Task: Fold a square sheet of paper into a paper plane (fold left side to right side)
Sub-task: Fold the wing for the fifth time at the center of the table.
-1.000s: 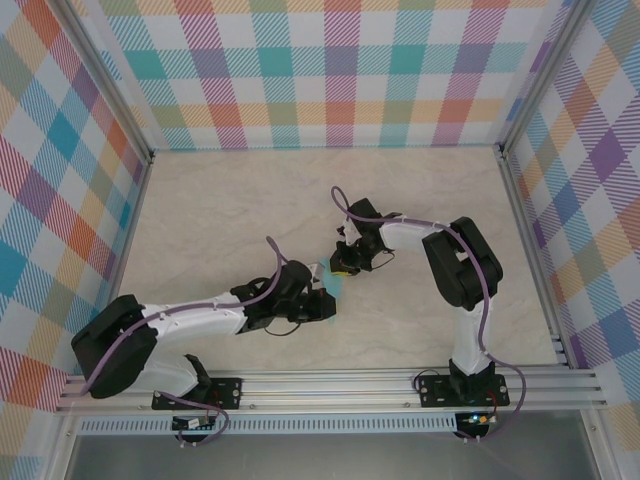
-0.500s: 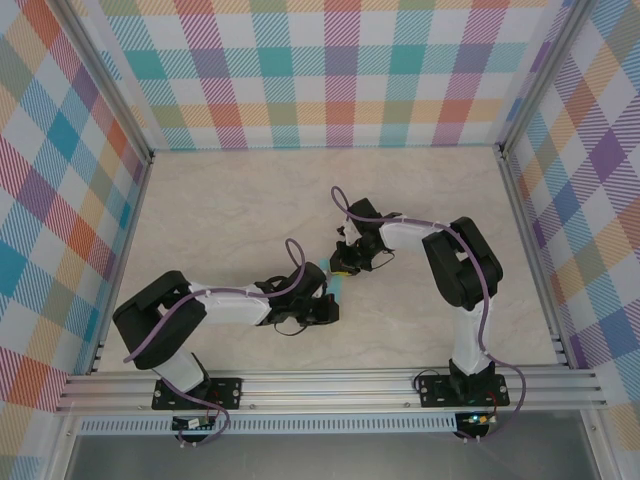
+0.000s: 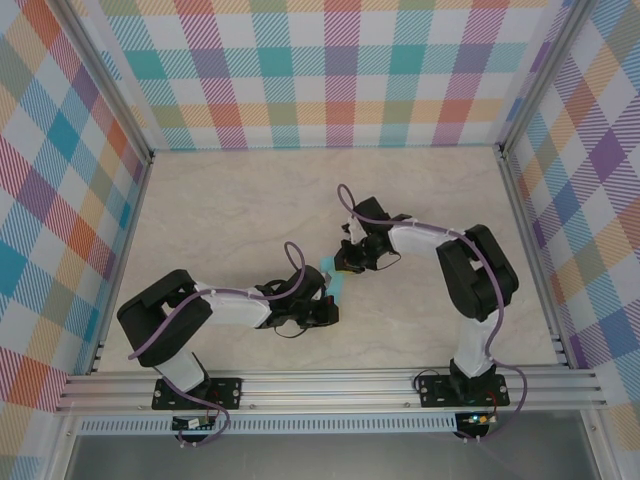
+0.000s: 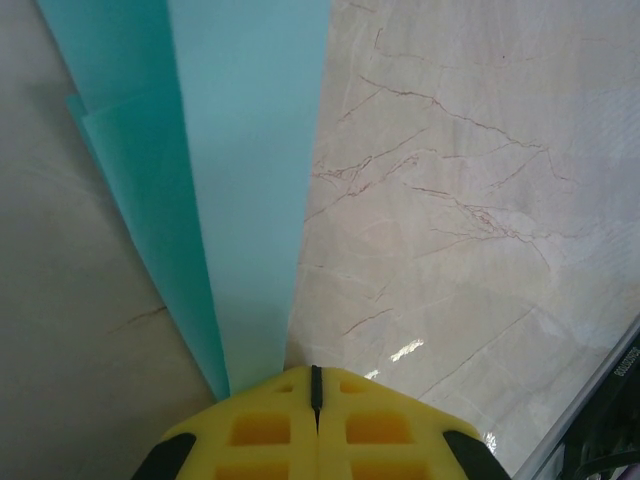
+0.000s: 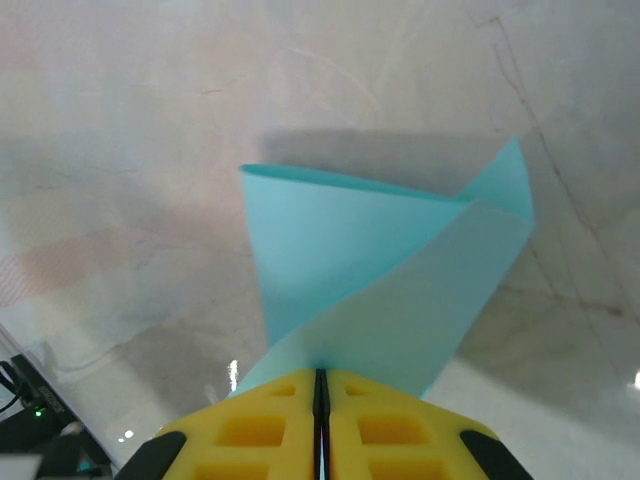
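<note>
Marbled beige tabletop [image 3: 220, 210] — left jaws and right jaws each clamped tight on the folded turquoise paper [image 4: 250, 150].

Seen from above, the sheet of paper [image 3: 331, 283] sat near the middle of the table [image 3: 220, 210], stretched between the two hands. The left hand [image 3: 323, 304] held its end at 7 o'clock, and the right hand [image 3: 343, 263] held its end at 1 o'clock.

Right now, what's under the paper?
Marble table shows around the folded paper, which left gripper and right gripper both pinch. The patch directly beneath the paper is covered.
</note>
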Robot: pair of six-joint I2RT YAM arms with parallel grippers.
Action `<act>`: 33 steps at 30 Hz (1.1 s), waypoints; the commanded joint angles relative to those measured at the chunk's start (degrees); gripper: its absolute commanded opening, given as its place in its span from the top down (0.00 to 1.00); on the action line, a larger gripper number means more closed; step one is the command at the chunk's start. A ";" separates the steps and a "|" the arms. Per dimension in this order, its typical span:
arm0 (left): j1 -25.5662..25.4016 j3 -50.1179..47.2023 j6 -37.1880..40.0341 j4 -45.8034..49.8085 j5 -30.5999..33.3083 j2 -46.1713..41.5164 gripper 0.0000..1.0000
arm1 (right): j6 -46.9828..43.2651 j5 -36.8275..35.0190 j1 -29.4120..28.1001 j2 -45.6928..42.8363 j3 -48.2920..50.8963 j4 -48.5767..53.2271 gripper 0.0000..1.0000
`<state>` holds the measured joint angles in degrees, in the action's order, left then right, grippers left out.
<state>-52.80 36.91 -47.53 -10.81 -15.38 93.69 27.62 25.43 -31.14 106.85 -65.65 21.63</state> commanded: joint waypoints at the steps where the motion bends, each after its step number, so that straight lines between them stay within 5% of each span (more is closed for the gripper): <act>1: -0.55 -0.52 -0.29 2.37 0.80 2.09 1.00 | -0.52 -0.10 -0.05 -4.83 3.22 -0.34 0.90; 14: -0.93 -0.65 -0.16 2.63 1.40 1.45 1.00 | 5.72 6.01 -5.20 -7.89 12.75 -11.24 0.90; 33: -0.99 -2.26 -1.94 2.31 2.72 0.53 1.00 | -3.24 -2.48 -3.18 4.05 3.66 -7.00 0.90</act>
<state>-53.19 36.80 -48.64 -10.94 -14.61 93.65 27.77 25.45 -35.64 108.73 -60.20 13.28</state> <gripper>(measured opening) 0.043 0.100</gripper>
